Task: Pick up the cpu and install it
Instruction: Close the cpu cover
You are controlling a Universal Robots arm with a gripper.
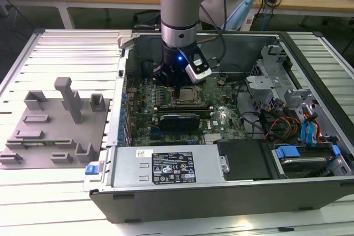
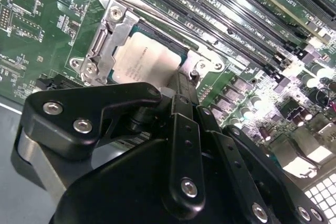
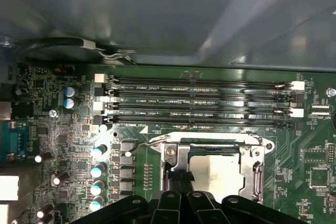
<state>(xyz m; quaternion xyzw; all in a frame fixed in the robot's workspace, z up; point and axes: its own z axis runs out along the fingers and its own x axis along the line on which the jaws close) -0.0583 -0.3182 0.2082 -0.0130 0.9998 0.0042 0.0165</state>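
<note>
The cpu (image 2: 142, 59), a flat square chip with a silvery top, lies inside the metal socket frame (image 2: 102, 40) on the green motherboard (image 2: 42, 35). It is also seen in the first wrist view as the cpu (image 3: 218, 174), within the socket frame (image 3: 178, 148). My gripper (image 2: 181, 80) hangs just above the socket with its black fingers drawn together, their tips at one edge of the chip; the same fingertips appear as the gripper (image 3: 179, 179). In the exterior view my gripper (image 1: 178, 80) sits low inside the open computer case (image 1: 232, 192), over the socket (image 1: 186, 96).
Memory slots (image 3: 199, 103) run alongside the socket, with capacitors (image 3: 97, 171) beside it. In the case are a power supply (image 1: 166, 167), cables (image 1: 282, 122) and drive bays (image 1: 276, 75). A grey fixture plate (image 1: 55, 125) lies on the exterior view's left.
</note>
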